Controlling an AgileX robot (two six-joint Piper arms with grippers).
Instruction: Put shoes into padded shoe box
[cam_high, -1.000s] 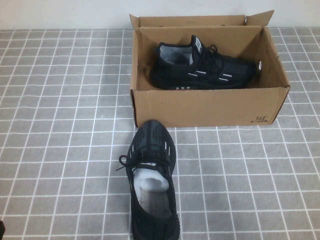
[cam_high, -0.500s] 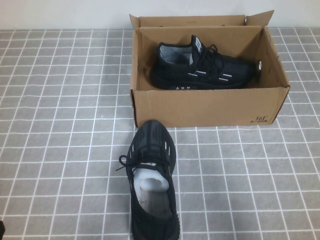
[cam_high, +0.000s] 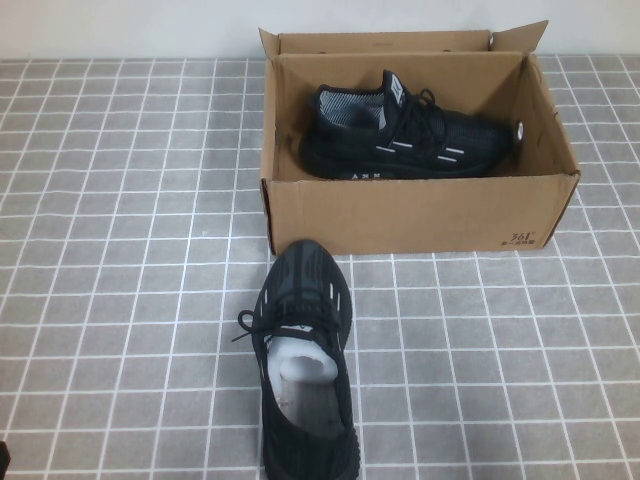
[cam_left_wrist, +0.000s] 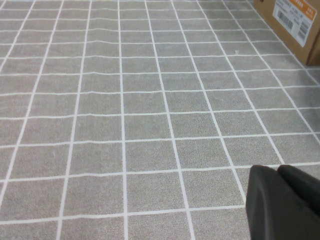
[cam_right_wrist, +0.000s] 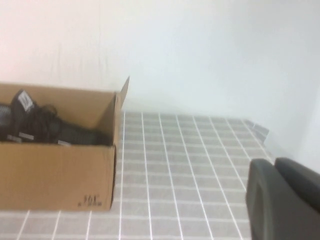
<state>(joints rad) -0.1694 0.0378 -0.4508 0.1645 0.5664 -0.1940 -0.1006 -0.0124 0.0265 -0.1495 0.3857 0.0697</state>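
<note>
Landmark: padded shoe box (cam_high: 400, 215), brown corrugated cardboard, open top, small flaps raised, black print at the near right corner, round hole in its right end wall
Shoe in box: black knit sneaker (cam_high: 405, 135) with white dash stripes, lying along the box's far wall, heel toward the box's left end, toe toward the holed end
Shoe outside box: second black knit sneaker (cam_high: 303, 360), on the floor covering just in front of the box's near left corner, toe close to the box wall, heel pointing away from it, pale lining open to view
Surface: grey tiled mat (cam_high: 120, 250) with white grid lines, under and around the box
Left gripper: (cam_left_wrist: 282, 202) dark body at the edge of the left wrist view, well to the box's left and apart from it; only a box corner with a barcode label (cam_left_wrist: 295, 20) shows there; whether the fingers are parted or closed cannot be told
Right gripper: (cam_right_wrist: 282, 200) dark body in the right wrist view, off the box's right end, clear of it; finger position cannot be told
Change over the last second: right gripper has moved a little and turned; box and both shoes read the same
Meaning for task: judged half done; one shoe boxed, one waiting, neither gripper near it
Next need: a grasp on the outside sneaker, likely by the left arm
</note>
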